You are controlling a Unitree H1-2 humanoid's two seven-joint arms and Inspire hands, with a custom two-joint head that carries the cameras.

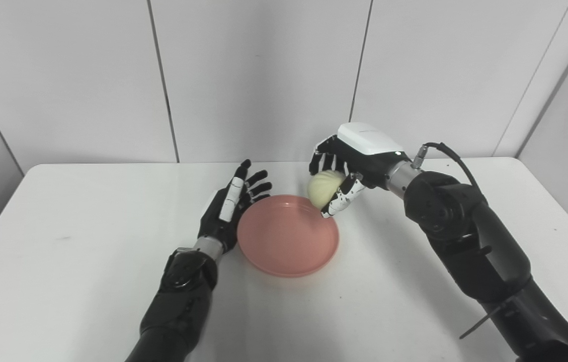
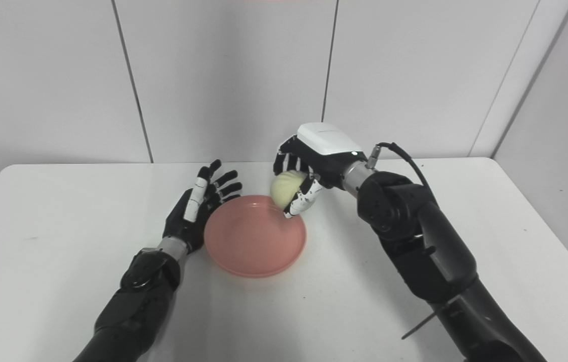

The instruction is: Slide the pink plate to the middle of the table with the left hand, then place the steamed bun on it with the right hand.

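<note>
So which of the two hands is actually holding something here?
The right hand: its fingers are closed around the steamed bun, held over the far rim of the pink plate. The left hand is open, fingers spread, beside the plate's left edge.

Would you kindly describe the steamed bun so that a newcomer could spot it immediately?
On the white table, find the pink plate near its middle. At the plate's far right rim, the right hand grips the steamed bun: a pale cream, rounded lump, the only soft, light thing among black fingers.
</note>
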